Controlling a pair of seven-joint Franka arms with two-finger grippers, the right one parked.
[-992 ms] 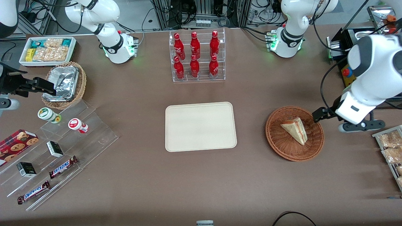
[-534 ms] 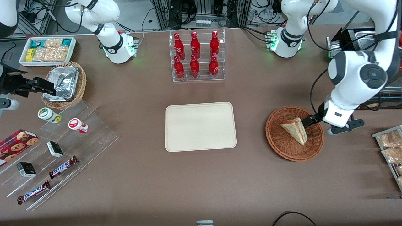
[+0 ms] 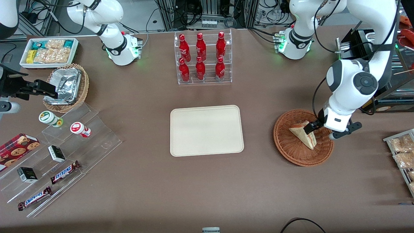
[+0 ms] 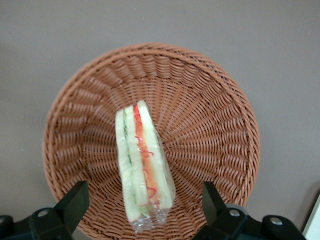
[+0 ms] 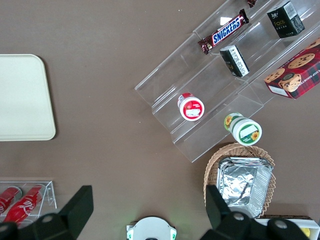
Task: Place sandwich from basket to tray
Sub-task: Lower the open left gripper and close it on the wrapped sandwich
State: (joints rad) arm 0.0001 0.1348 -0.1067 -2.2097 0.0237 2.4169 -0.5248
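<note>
I have the gripper (image 3: 313, 127) hovering over the basket (image 3: 291, 152), at the sandwich's end that lies farther from the front camera. In the wrist view the gripper (image 4: 145, 202) is spread wide: its two fingers (image 4: 75, 201) stand well apart, one to each side of the sandwich (image 4: 142, 167), and they hold nothing.

The sandwich (image 3: 303, 133) lies in the basket (image 4: 210, 115), wrapped in clear film, standing on edge with its red and green filling edge turned up toward the wrist camera. From the basket's centre it runs from about 12 o'clock toward 5 o'clock in the front view.

The tray (image 3: 206, 130) lies flat at table centre, well apart from the basket, at roughly 9 o'clock from it. The tray (image 5: 22, 97) also shows in the right wrist view.
</note>
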